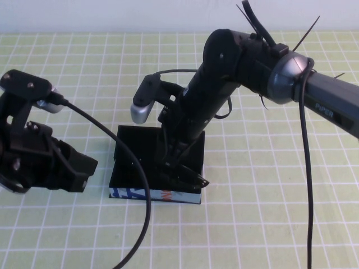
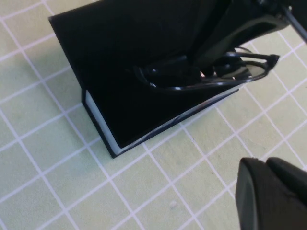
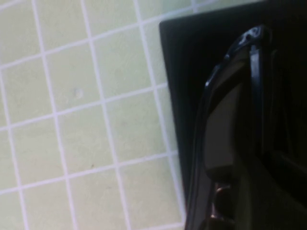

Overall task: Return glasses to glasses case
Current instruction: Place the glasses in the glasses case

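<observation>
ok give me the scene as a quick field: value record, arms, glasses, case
surface: green checked mat
glasses case: open, lid flap back, printed light-blue front toward the robot
glasses: over the case's open inside, at its front right part, held by the right gripper
right gripper: reaching down into the case, shut on the glasses
left gripper: left of the case, above the mat, holding nothing
task state: glasses not yet released

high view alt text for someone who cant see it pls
The right gripper lowers the glasses into the open glasses case on a green checked mat. The left gripper hovers beside the case's left.
</observation>
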